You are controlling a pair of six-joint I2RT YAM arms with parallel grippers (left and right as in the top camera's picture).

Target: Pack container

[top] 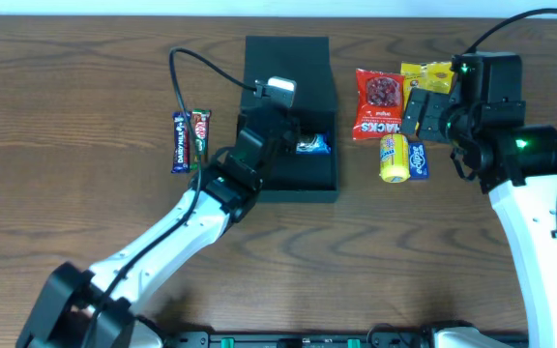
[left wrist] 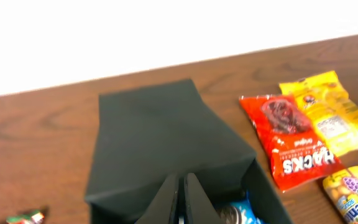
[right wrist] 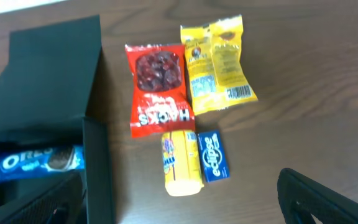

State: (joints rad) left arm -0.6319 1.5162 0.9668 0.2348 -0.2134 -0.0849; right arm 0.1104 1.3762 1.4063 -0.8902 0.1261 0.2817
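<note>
Dark container (top: 307, 174) sits open mid-counter (top: 85, 77), its lid flap lying back; a blue Oreo packet (top: 313, 145) lies inside by the right wall; the left claw (left wrist: 183, 196) hovers high above the box, fingers pinched narrow with nothing seen between them; the right claw (top: 422, 114) hovers spread wide above loose snacks (top: 379, 101) right of the box; two chocolate bars (top: 190, 138) lie just left.
</note>
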